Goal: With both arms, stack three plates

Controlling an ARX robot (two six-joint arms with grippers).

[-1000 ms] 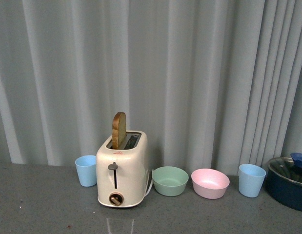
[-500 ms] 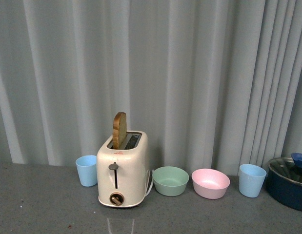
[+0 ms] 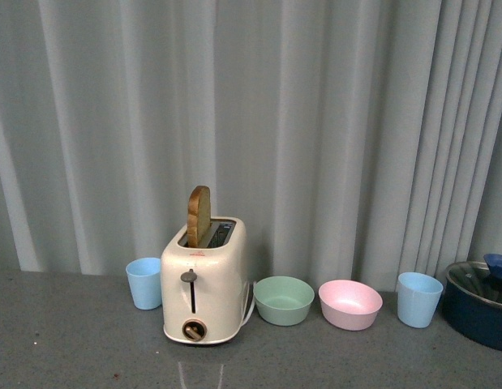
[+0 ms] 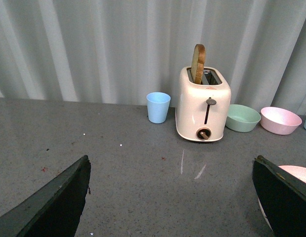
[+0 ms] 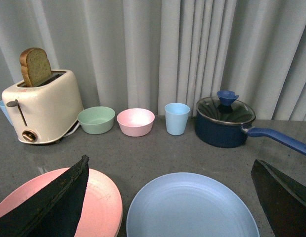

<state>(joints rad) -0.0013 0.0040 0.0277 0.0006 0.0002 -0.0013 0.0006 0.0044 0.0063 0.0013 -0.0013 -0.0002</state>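
— Where to begin?
— With the right gripper (image 5: pixel 168 162): spread wide, holding nothing, hanging over the light blue plate (image 5: pixel 192 210) and the pink plate (image 5: pixel 101 197), both lying flat and just beside each other on the grey table (image 5: pixel 143 153).
— And the left gripper (image 4: pixel 171 158)?
— Likewise spread wide and empty, over bare table short of the toaster (image 4: pixel 202 103). Only a pink rim glimpsed past one finger.
— Any sign of the cream plate?
— None for certain. Perhaps the paler edge beneath the pink plate, but impossible to tell.
— Then how to lift well?
— Probably best to come down on the light blue plate's near rim, slip one finger under, pinch firmly and raise it level. Centre it over the pink plate before letting go. Steer clear of the saucepan (image 5: pixel 224 123) handle.
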